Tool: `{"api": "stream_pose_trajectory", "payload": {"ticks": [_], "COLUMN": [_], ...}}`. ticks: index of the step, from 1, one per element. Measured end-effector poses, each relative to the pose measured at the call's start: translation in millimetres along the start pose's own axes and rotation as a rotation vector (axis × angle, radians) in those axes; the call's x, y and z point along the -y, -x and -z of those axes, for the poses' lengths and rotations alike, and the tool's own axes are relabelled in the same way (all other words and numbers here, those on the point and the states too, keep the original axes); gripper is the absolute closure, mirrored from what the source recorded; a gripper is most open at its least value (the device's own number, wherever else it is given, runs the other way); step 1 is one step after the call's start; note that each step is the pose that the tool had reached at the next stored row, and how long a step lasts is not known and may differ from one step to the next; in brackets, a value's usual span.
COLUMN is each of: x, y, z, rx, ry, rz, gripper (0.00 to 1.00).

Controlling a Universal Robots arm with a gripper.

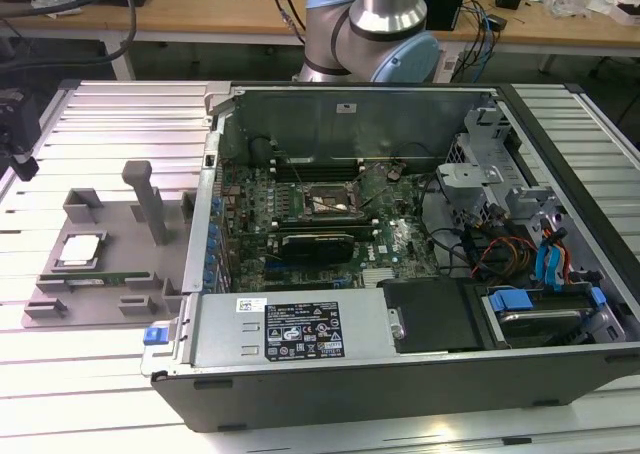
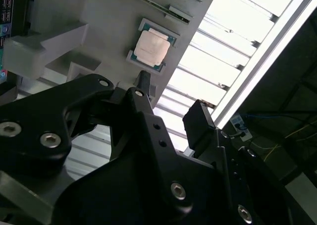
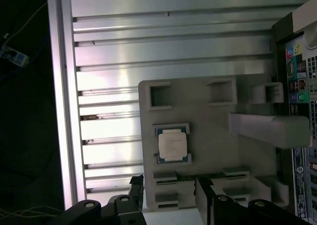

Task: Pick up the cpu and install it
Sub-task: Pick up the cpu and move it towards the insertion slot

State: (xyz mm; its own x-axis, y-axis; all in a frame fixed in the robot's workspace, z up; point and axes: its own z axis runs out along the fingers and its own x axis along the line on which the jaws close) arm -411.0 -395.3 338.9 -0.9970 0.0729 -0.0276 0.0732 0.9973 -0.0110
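Exterior view shows the cpu [image 1: 80,251] lying flat in its slot in a grey tray [image 1: 110,214]. The tray sits on the metal counter [image 1: 120,114], just beside the big open computer case [image 1: 400,389], on the exterior view's left. The cpu is well apart from the socket [image 1: 330,202] on the board inside the case. In the first wrist view the pincer [image 3: 170,197] is open. Its 2 black fingers [image 3: 136,185] stand apart with nothing between them. The pincer hangs over the tray, near the cpu but not touching it.
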Motion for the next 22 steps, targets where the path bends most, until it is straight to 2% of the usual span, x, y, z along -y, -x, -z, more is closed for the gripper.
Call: {"api": "stream_pose_trajectory", "payload": {"ticks": [12,22], "x": [-0.1,-0.2], "y": [-0.3,-0.4], "z": [-10.3,-14.5], "rx": [0.0000,-0.0001], "ry": [0.0000,0.0000], "rz": [0.000,0.000], "gripper": [0.45,0.45]}}
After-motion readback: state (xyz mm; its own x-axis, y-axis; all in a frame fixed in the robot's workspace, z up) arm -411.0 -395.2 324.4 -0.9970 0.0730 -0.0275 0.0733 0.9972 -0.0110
